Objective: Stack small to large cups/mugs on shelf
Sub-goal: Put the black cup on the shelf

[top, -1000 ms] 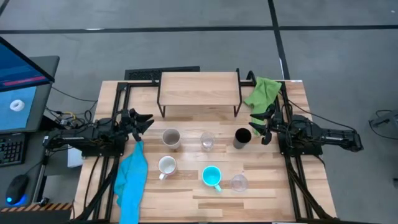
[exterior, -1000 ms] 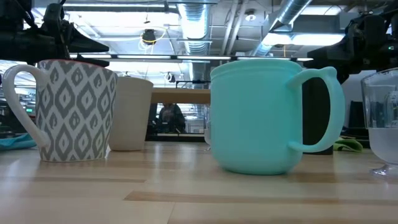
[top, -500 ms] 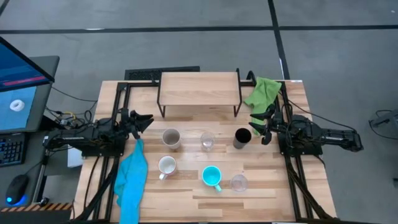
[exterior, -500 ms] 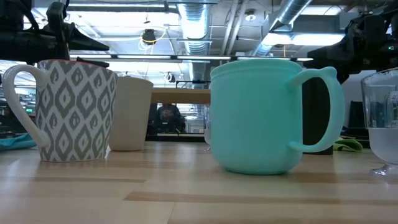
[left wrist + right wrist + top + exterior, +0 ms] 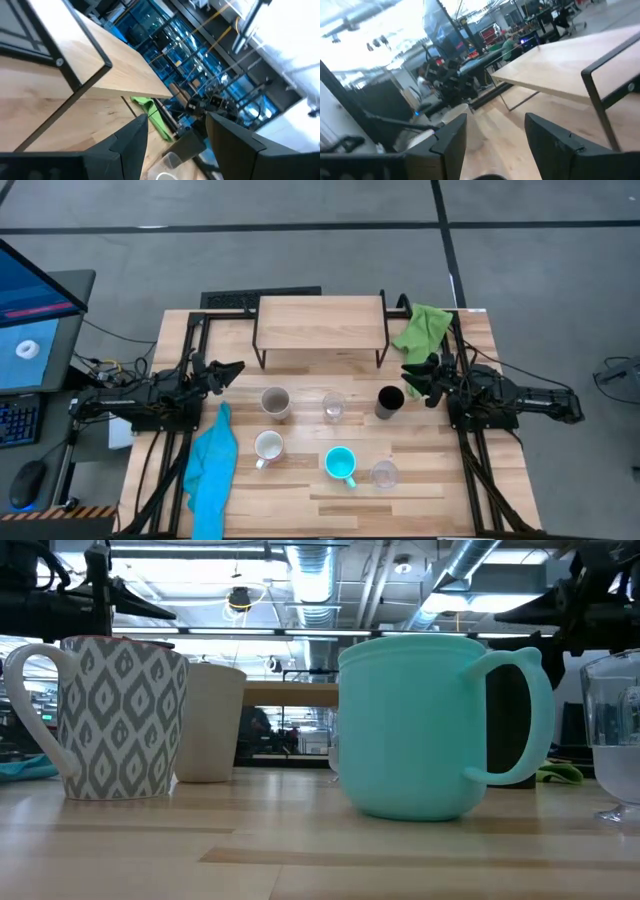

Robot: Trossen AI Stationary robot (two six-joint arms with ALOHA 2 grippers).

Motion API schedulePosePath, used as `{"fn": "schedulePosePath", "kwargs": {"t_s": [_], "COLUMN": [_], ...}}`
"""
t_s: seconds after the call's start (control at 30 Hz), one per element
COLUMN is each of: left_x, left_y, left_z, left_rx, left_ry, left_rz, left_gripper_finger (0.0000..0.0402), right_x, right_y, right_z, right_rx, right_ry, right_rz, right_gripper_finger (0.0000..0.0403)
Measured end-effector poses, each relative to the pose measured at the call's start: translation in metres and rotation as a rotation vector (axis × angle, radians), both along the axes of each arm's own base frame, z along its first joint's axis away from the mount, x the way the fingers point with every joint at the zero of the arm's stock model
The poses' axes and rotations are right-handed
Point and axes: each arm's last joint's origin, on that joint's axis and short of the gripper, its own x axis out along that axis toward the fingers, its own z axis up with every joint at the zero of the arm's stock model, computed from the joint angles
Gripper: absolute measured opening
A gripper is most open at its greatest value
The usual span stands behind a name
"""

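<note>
Right hand (image 5: pixel 416 374) open beside black tumbler (image 5: pixel 389 401).

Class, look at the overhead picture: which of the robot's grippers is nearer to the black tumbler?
The right. The right gripper hovers just beside the black tumbler, toward the table's right edge. The left gripper is across the table, beyond the beige cup and a glass.

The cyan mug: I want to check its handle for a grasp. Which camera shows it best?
The low view: the cyan mug fills the frame side-on, handle out to the picture's right. The high view shows only its open mouth from above, the handle barely visible. Neither wrist view shows it.
</note>
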Motion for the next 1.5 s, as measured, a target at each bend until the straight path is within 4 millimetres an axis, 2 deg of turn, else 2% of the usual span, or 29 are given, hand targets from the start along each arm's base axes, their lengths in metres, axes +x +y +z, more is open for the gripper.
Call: {"fn": "schedulePosePath", "kwargs": {"t_s": [0.17,0.33,0.4,0.5,0.6,0.67,0.83,0.97,1.07,1.2,1.37,1.5], "left_x": [0.000,-0.001,-0.002,-0.006,-0.014,-0.015,-0.006,0.008,0.016,0.025,0.030,0.028], "left_y": [0.001,0.001,0.000,-0.001,-0.002,-0.002,-0.002,-0.002,-0.002,-0.003,-0.004,-0.004], "left_z": [0.000,0.006,0.015,0.031,0.062,0.078,0.126,0.156,0.177,0.202,0.219,0.216], "left_rx": [0.009,-0.105,-0.118,-0.082,-0.004,0.025,0.065,0.001,-0.036,-0.019,0.005,-0.017], "left_ry": [0.011,-0.124,-0.222,-0.322,-0.403,-0.384,-0.271,-0.039,0.131,0.291,0.415,0.493], "left_rz": [0.029,0.012,-0.028,-0.059,-0.052,-0.034,-0.051,-0.082,-0.101,-0.154,-0.195,-0.212], "left_gripper_finger": [0.0193,0.0193,0.0193,0.0193,0.0193,0.0193,0.0193,0.0193,0.0193,0.0193,0.0209,0.0234], "right_x": [0.000,-0.003,-0.006,-0.012,-0.012,-0.010,0.005,0.018,0.025,0.037,0.054,0.065], "right_y": [0.000,-0.003,-0.005,-0.007,-0.009,-0.011,-0.014,-0.017,-0.019,-0.021,-0.024,-0.027], "right_z": [0.002,0.013,0.028,0.060,0.092,0.115,0.162,0.187,0.195,0.189,0.175,0.162], "right_rx": [0.142,0.238,0.197,0.065,-0.038,-0.076,-0.090,-0.078,-0.058,-0.001,0.114,0.131], "right_ry": [-0.060,-0.188,-0.232,-0.257,-0.156,-0.055,0.343,0.686,0.944,1.224,1.307,1.353], "right_rz": [0.011,-0.061,-0.112,-0.206,-0.289,-0.303,-0.294,-0.266,-0.250,-0.175,-0.027,-0.010], "right_gripper_finger": [0.0221,0.0221,0.0221,0.0221,0.0221,0.0221,0.0221,0.0221,0.0221,0.0227,0.0256,0.0274]}}
